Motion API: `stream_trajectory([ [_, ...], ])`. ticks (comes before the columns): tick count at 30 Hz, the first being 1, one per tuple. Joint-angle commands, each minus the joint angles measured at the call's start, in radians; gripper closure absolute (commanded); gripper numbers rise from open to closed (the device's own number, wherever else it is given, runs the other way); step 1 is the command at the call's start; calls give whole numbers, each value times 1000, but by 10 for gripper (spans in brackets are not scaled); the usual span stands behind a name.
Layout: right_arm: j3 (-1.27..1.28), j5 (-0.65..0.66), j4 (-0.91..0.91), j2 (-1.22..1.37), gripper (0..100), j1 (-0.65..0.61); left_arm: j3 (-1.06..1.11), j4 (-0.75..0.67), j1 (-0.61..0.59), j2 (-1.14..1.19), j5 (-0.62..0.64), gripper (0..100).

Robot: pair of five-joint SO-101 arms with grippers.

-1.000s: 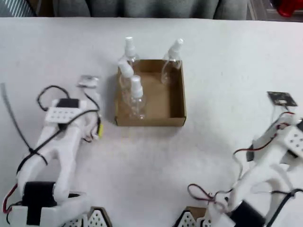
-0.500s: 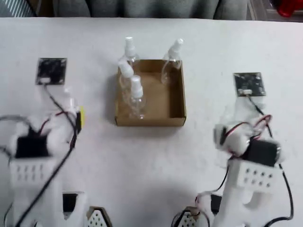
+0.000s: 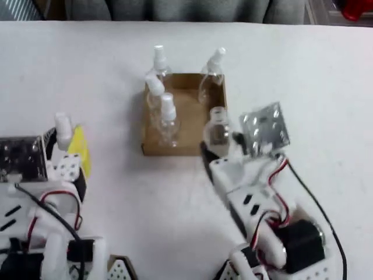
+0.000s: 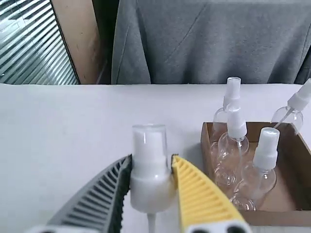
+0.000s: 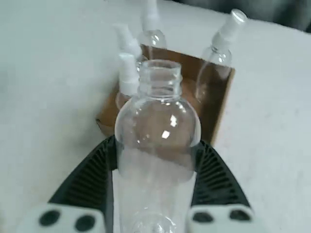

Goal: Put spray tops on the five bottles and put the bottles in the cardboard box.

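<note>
L claw clamps white plastic spray top, upright, tube down, over counter's near-left; arm folded back. R claw grips clear uncapped bottle, neck up, at brown cardboard box's near-right corner; arm stretched fwd. Four capped clear bottles upright in/at box.

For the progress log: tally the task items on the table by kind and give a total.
Capped bottles: 4
Uncapped bottle, in the right claw: 1
Loose spray top, in the left claw: 1
Cardboard box: 1
Total: 7
</note>
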Motion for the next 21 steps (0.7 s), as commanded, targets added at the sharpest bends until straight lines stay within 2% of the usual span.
stream_trajectory([
  [1, 86, -8, -139, -64, 981, -76, -46, -98, -76, -50, 0, 977],
  [5, 276, -5, -314, -199, 982, -117, -46, -158, -145, -71, 0, 977],
  [10, 479, -3, -504, -412, 981, -151, -46, -209, -165, -70, 14, 977],
  [15, 632, -3, -625, -547, 981, -160, -49, -313, -220, -70, 258, 977],
  [21, 689, -11, -633, -536, 981, -168, -44, -606, -225, -68, 537, 977],
])
